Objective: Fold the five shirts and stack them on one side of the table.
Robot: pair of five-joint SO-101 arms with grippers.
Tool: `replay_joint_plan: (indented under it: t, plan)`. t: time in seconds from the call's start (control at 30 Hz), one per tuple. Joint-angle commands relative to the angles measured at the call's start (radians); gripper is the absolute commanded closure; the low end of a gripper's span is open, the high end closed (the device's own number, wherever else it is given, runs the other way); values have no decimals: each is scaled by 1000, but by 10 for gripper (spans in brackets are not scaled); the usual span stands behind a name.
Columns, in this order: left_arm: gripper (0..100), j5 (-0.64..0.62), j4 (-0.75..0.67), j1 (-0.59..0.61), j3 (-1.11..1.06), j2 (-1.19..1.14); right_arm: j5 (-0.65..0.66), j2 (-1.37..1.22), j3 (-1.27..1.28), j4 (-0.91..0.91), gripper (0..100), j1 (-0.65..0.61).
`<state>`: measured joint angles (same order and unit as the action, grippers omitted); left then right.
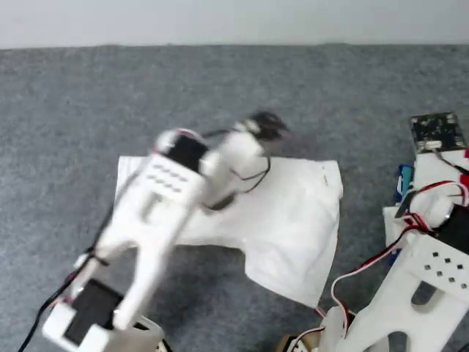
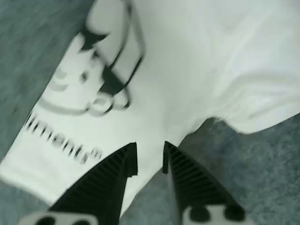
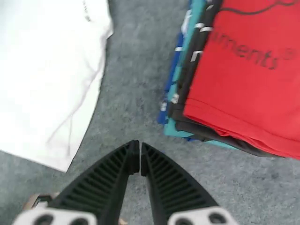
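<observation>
Grey, carpet-like table (image 1: 66, 110) all round, and one white shirt (image 1: 293, 213) lies spread in the middle, rumpled along its near edge. Left gripper (image 2: 150, 157) hangs over it right at a hem, close by the dark print (image 2: 108, 70), jaws parted just a crack, nothing between them. Right gripper (image 3: 140, 150) sits above bare table between the white shirt and the pile (image 3: 185, 93), tips pressed together, holding nothing. That shirt looks thin and floppy to me: light, soft, sure to sag and drag on the rough surface. I'd pinch it at a corner or hem, where a loose edge offers itself, never mid-panel. Over on the right side the pile does the collecting: red shirt (image 3: 248, 70) on top, then black, teal and blue edges peeking out beneath, four by my count.
</observation>
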<state>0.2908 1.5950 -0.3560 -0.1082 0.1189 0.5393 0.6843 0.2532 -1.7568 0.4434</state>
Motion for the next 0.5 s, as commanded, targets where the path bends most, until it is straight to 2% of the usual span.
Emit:
replay_joint_plan:
  t: [0.0, 0.1, 0.27, 0.47]
  plan:
    - [903, -6, 71, 173, 38, 137, 0, 24, -3, -38, 988, -70]
    - [908, -6, 107, 305, 33, 209, -2, 24, 0, -38, 988, -162]
    - [987, -6, 115, 493, -85, 324, -2, 13, 0, -38, 988, -289]
    - [986, 3, 127, 623, -282, 575, -86, 13, 35, -38, 988, -384]
